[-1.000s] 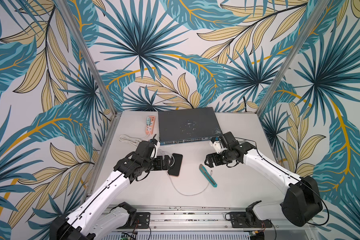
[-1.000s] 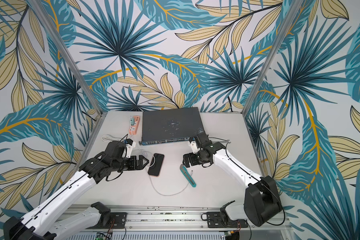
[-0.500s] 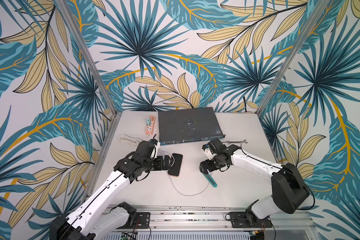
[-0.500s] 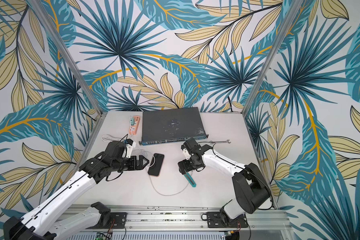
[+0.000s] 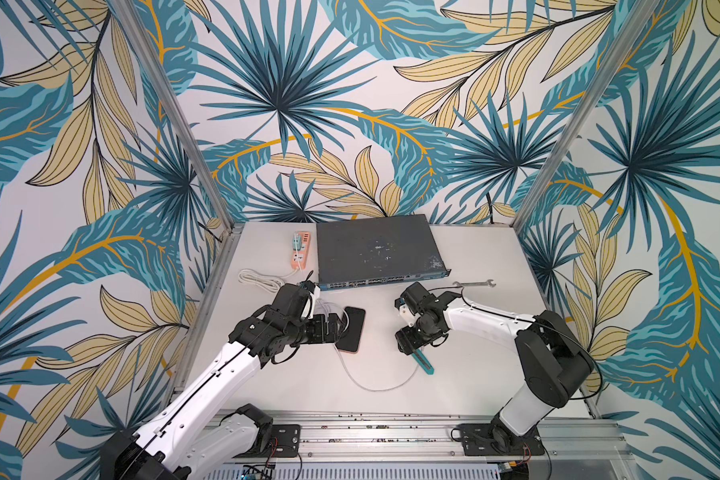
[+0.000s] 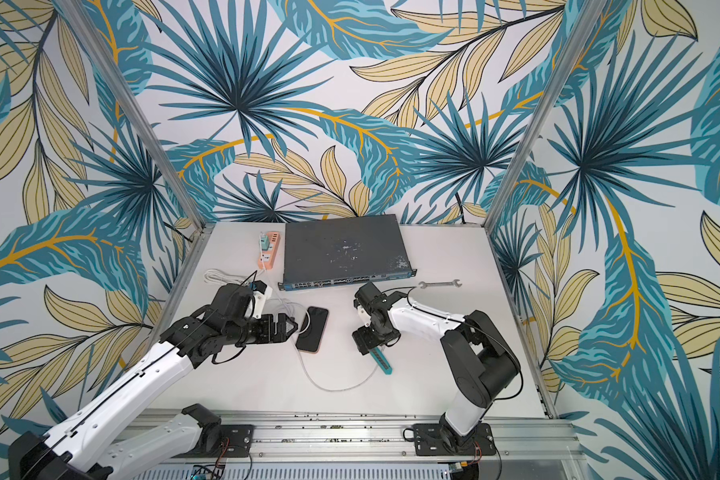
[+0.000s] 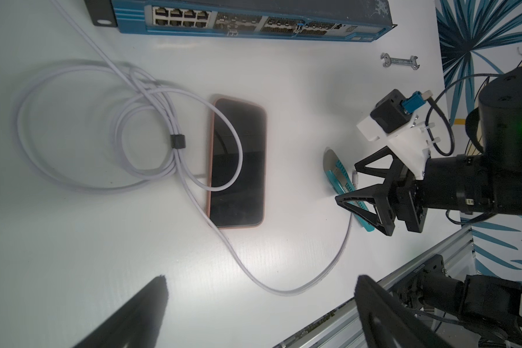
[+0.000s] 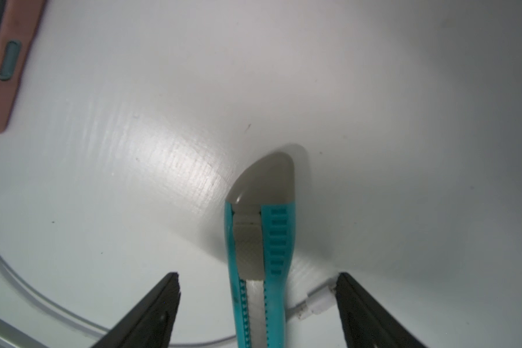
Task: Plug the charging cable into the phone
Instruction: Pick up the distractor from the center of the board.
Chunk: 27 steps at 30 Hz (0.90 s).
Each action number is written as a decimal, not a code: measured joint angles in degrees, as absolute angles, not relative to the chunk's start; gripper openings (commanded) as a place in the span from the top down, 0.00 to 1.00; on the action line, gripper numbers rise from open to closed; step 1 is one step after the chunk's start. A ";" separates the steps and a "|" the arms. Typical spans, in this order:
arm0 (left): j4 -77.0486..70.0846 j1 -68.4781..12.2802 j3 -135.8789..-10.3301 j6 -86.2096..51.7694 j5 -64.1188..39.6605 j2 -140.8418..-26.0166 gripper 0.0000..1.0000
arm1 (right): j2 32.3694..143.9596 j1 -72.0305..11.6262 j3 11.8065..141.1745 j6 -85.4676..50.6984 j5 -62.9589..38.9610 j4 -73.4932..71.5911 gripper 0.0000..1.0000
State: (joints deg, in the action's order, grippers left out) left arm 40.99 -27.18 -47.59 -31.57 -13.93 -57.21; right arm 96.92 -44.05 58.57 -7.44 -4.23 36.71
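Note:
The phone (image 5: 353, 336) (image 6: 314, 332) lies flat, black screen up, pinkish rim showing (image 7: 237, 162). The white charging cable (image 5: 377, 390) (image 7: 279, 292) loops left of and over the phone, held by a dark clip (image 7: 177, 141), then curves along the table to its plug tip (image 8: 318, 304). My right gripper (image 5: 408, 347) (image 8: 258, 280) is open, low over the table, straddling a teal utility knife (image 8: 262, 256) and the plug tip, which touches one finger (image 8: 353, 298). My left gripper (image 5: 341, 328) (image 7: 261, 283) is open at the phone's left edge, holding nothing.
A dark grey network switch (image 5: 377, 253) sits at the back. A wrench (image 5: 473, 284) lies to its right. An orange power strip (image 5: 300, 249) and its cream bundled cord (image 5: 258, 278) are at the back left. A metal rail (image 5: 391, 428) runs along the front edge.
My right gripper has moved left and down onto the knife and the cable's plug end, its jaws narrowing a little. The left arm, phone and cable have not moved.

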 measured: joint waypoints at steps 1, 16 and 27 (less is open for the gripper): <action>40.99 -27.18 -47.51 -31.55 -13.93 -57.21 0.00 | 97.32 -44.12 58.76 -7.40 -4.05 36.69 0.19; 41.43 -27.18 -46.30 -31.53 -13.65 -57.21 0.00 | 99.55 -44.31 59.40 -6.44 -2.39 36.16 0.38; 41.41 -27.18 -45.74 -31.42 -13.08 -57.87 0.00 | 100.09 -44.91 59.66 -6.42 0.08 36.01 0.55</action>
